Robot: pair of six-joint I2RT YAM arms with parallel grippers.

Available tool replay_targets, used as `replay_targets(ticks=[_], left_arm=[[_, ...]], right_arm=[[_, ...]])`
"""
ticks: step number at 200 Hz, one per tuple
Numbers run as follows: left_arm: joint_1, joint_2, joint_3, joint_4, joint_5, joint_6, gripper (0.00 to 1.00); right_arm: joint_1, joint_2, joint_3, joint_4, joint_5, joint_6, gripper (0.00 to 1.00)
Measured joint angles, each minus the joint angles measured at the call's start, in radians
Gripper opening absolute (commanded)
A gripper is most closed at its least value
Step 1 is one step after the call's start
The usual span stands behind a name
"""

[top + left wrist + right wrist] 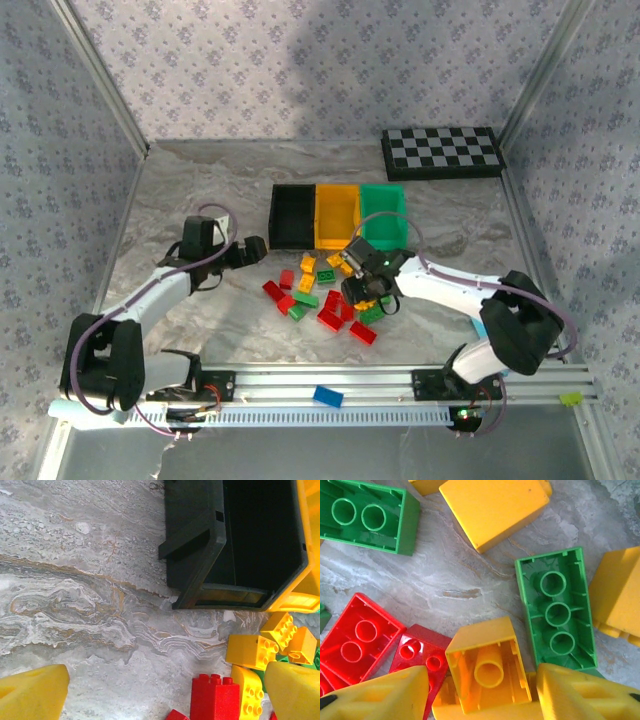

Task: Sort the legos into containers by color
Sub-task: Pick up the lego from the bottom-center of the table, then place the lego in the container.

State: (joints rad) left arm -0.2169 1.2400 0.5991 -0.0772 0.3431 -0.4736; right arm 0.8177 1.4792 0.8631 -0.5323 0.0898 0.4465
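Grey marbled table [200, 200] under flowered walls, the containers [316, 215] rowed toward its far edge, the legos [320, 295] strewn just before them at mid-table. Right gripper [362, 285] low over the pile's right side, fingers [385, 695] apart astride a yellow brick [487, 665], not visibly clamped, likely lined up to lift it; brick studs down, hollow side up, near-square, no clear long axis. Left gripper [165, 680] wide apart, empty, beside the black bin [240, 540], seemingly parked clear.
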Motion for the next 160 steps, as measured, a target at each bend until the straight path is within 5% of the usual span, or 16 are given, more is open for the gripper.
replay_targets(ticks=[51, 115, 160], left_arm=[[-0.013, 0.003, 0.002, 0.000, -0.011, 0.000, 1.00], [-0.045, 0.010, 0.018, -0.001, -0.019, 0.001, 1.00], [-0.114, 0.027, 0.060, 0.000, -0.026, 0.003, 0.98]], right_arm=[[0.000, 0.026, 0.010, 0.009, 0.002, -0.015, 0.27], [-0.034, -0.011, 0.063, -0.014, -0.001, -0.021, 0.26], [-0.237, -0.110, 0.143, 0.021, -0.022, -0.043, 0.26]])
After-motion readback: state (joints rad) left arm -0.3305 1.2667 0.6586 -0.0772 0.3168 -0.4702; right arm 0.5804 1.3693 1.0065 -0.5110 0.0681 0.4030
